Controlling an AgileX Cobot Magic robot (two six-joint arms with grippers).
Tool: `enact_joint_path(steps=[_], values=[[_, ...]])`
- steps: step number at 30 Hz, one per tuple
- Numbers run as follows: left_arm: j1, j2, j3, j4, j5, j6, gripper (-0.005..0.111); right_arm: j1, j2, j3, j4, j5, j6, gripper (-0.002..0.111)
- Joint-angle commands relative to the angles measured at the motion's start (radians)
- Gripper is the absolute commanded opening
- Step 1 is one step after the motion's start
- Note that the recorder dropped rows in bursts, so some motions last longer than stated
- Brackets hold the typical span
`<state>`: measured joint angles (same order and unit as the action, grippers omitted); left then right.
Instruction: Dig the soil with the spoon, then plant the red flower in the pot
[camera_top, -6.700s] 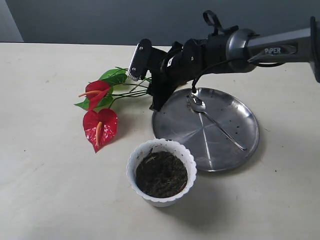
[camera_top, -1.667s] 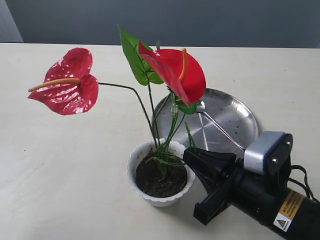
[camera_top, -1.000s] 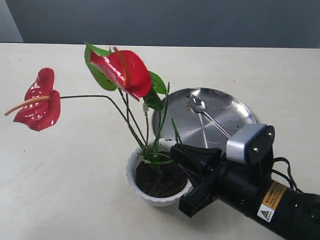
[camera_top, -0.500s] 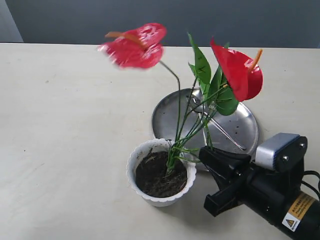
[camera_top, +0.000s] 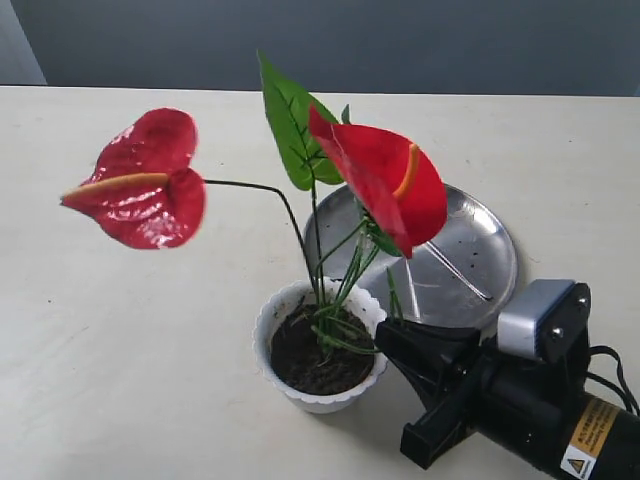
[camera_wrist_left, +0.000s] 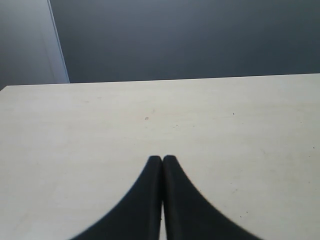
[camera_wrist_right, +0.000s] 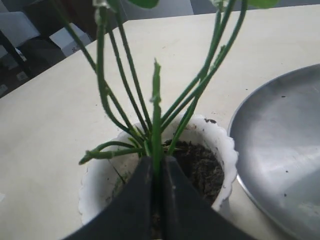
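Here the left gripper (camera_wrist_left: 161, 161) is clenched on nothing above bare table (camera_wrist_left: 100, 130). The red flower (camera_top: 375, 180) stands in the pot (camera_top: 268, 330), and the right gripper (camera_wrist_right: 155, 167) pinches its stems beside the plate (camera_top: 470, 280).

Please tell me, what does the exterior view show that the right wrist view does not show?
Only the exterior view shows the two red blooms of the red flower and the spoon lying on the steel plate. Only the right wrist view shows the right gripper shut on a green stem, close up. Both show the white pot, the soil, the stems and part of the plate.
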<state>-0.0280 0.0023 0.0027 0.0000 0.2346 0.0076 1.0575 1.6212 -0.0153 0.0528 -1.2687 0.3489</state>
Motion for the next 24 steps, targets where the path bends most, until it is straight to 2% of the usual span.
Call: enact_joint_path(steps=[1,14,24], values=[[-0.004,-0.002,-0.003,0.000,-0.002,-0.001,0.000,0.001,0.013,0.015,-0.027,0.164,-0.001,-0.001],[-0.004,-0.002,-0.003,0.000,-0.002,-0.001,0.000,0.001,0.013,0.015,0.021,0.222,0.003,-0.001],[-0.004,-0.002,-0.003,0.000,-0.002,-0.001,0.000,0.001,0.013,0.015,0.023,0.184,0.003,-0.001]])
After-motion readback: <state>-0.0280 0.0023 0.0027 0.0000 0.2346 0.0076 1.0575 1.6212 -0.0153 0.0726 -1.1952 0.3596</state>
